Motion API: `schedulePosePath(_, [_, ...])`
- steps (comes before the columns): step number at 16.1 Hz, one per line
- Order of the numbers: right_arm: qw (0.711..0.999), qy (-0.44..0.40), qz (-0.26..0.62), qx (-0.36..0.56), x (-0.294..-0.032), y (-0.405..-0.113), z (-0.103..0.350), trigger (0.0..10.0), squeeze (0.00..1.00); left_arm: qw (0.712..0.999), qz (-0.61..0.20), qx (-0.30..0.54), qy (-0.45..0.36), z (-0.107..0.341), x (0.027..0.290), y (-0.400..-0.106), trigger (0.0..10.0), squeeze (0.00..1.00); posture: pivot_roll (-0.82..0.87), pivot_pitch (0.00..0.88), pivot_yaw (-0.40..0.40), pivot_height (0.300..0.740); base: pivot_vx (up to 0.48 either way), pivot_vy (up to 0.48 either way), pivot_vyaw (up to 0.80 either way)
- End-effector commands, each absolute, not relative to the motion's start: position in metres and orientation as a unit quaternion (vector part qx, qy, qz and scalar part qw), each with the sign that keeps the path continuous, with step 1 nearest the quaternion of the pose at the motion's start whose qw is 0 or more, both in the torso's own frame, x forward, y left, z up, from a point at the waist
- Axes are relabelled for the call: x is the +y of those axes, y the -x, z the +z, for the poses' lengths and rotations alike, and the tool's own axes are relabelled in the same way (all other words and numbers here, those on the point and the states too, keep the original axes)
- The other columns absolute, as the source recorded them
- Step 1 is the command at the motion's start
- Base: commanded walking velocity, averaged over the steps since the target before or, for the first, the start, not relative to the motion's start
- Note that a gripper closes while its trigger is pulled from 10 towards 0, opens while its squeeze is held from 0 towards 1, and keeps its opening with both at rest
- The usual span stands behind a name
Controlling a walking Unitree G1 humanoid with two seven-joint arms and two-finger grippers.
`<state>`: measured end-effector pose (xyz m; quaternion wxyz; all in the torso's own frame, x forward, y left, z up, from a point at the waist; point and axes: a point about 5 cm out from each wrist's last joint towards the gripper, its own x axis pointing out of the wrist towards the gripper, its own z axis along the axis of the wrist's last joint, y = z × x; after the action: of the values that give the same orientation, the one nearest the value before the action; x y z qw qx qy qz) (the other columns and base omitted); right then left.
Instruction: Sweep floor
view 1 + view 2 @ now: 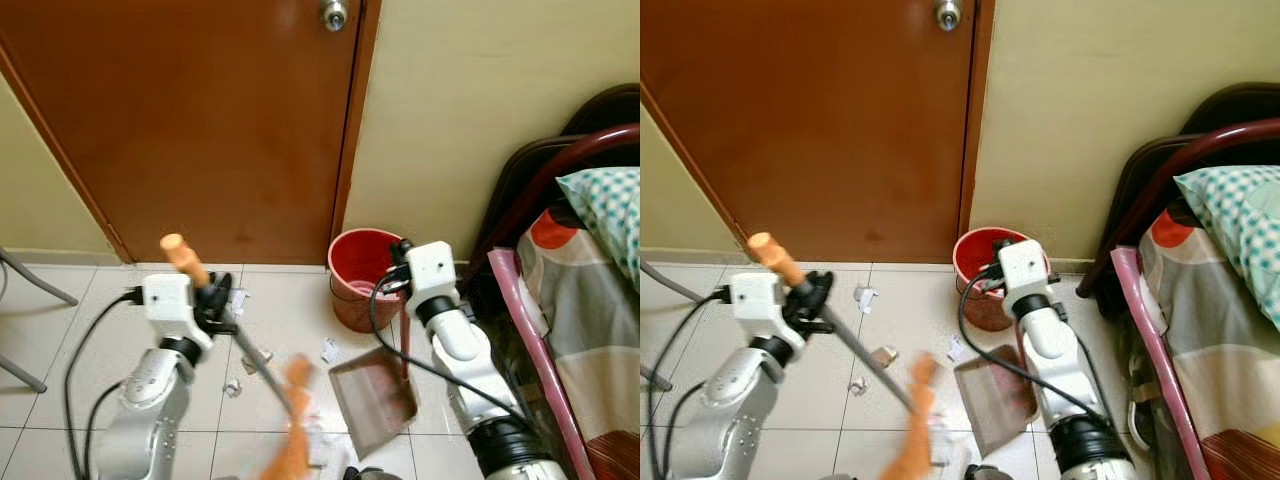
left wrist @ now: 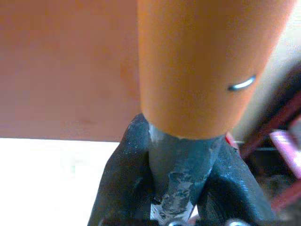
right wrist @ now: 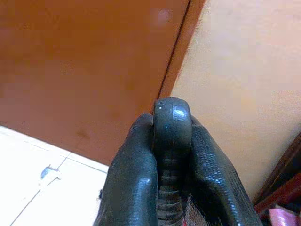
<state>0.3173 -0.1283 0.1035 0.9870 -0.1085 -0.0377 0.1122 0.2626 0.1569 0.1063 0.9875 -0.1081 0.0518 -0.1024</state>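
two long-handled tools are in hand, and both should feel light and stiff. your left gripper (image 1: 215, 300) is clamped on the broom (image 1: 255, 365) just below its orange end cap, on the grey shaft; the wrist view shows the black fingers (image 2: 127, 188) tight on scuffed metal, which may be slick, so expect it to twist if the bristles drag. the broom slants down from there toward the dustpan (image 1: 372, 398), its orange head blurred just left of the pan. your right gripper (image 1: 398, 268) is shut around the ribbed top of the dustpan's handle (image 3: 171, 127), forearm raised over the pan, which sits on the tiles just in front of the red bucket (image 1: 362, 275). paper scraps (image 1: 330, 350) lie left of the pan; they're feather-light and will probably scatter under a hard stroke.
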Motion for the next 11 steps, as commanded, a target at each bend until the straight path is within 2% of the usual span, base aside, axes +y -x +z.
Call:
schedulePosePath(1, [0.987,0.099,0.121,-0.032,-0.121,-0.315,0.101,10.0,0.00,0.979,-0.114,0.057,0.161,0.109,0.148,-0.262,10.0,0.00,0.10,0.110,-0.027,0.740,0.000,0.000,0.00])
schedulePosePath(3, [0.987,0.095,0.128,-0.019,-0.114,-0.312,0.096,10.0,0.00,0.974,-0.072,0.052,0.211,0.113,0.153,-0.267,10.0,0.00,0.10,0.113,-0.029,0.740,0.000,0.000,0.00])
schedulePosePath(5, [0.988,0.089,0.127,-0.008,-0.112,-0.311,0.092,10.0,0.00,0.964,-0.002,0.026,0.264,0.122,0.168,-0.276,10.0,0.00,0.09,0.116,-0.028,0.740,0.000,0.000,0.00])
schedulePosePath(8, [0.990,0.079,0.113,0.002,-0.117,-0.313,0.089,10.0,0.00,0.967,0.018,0.008,0.253,0.128,0.182,-0.281,10.0,0.00,0.09,0.117,-0.026,0.740,0.000,0.000,0.00])
schedulePosePath(11, [0.992,0.071,0.100,0.013,-0.122,-0.315,0.088,10.0,0.00,0.979,0.048,-0.010,0.199,0.135,0.199,-0.284,10.0,0.00,0.10,0.116,-0.027,0.740,0.000,0.000,0.00])
